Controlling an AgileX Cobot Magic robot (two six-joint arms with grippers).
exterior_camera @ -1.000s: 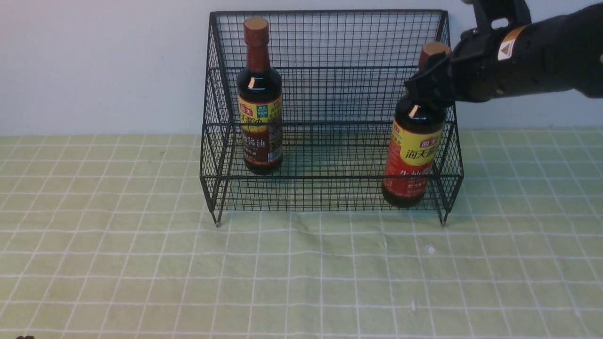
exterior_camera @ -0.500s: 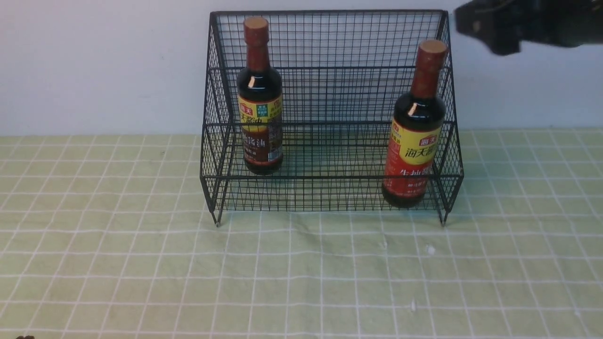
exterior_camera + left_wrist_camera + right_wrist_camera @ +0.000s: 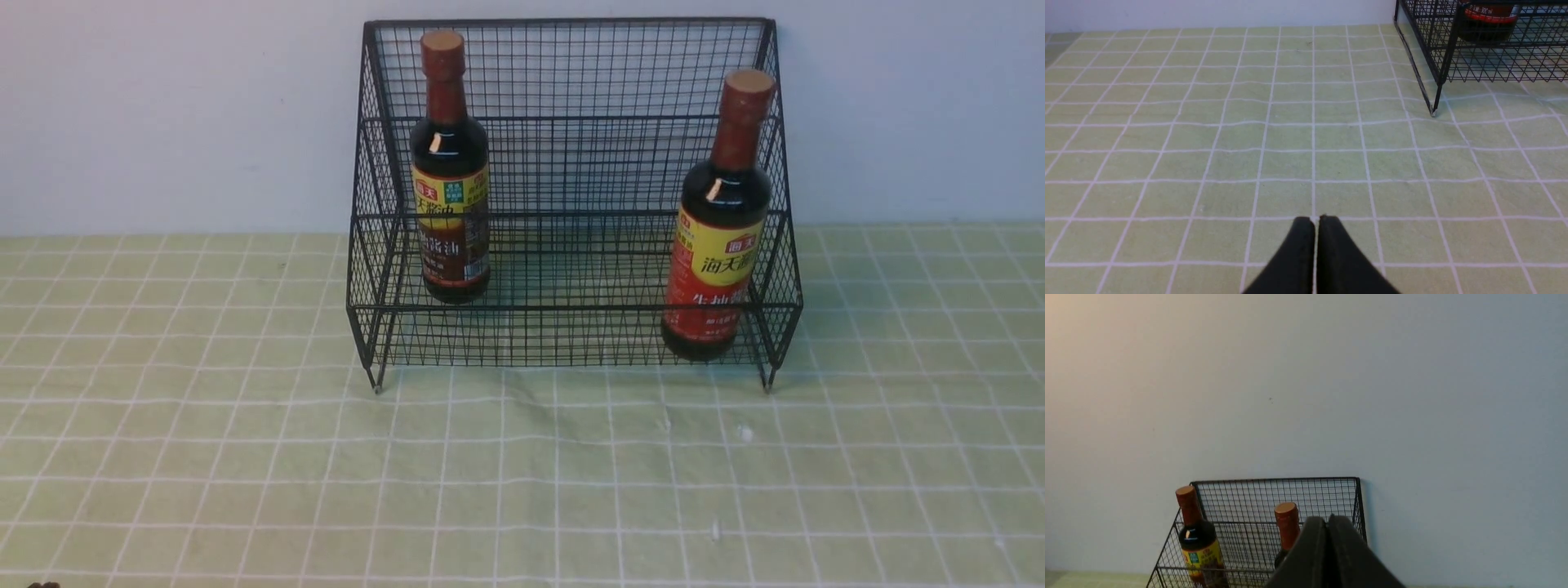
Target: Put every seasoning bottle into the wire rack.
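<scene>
The left pincer [image 3: 1314, 222] is pressed together, its two black tips touching, and it holds nothing. It hangs low over the green checked cloth [image 3: 1249, 134] on the worktop. Ahead of this pincer and off to its right side stands the wire rack [image 3: 1443, 61], well apart from the tips. Only the rack's near corner, one thin leg and the bottom of one bottle show from here.

The right pincer [image 3: 1327, 522] is also pressed together and empty. It is up high, with the pale wall [image 3: 1306, 384] filling most of what it faces. The rack [image 3: 1278, 498] sits below and in front of it. The red-label bottle [image 3: 1287, 522] is the one closest to this pincer, just past its tips and partly hidden by them. I cannot tell how far apart they really are. The brown-label bottle [image 3: 1198, 543] stands farther off, on the other side of the rack.

In the front view, neither pincer shows. Both bottles stand upright inside the rack [image 3: 571, 188]. The brown-label bottle [image 3: 449, 171] is near the rack's left side and looks to be on the higher back step. The red-label bottle [image 3: 718, 229] is near the right side, on the lower front step, close to the sloped side wall.
</scene>
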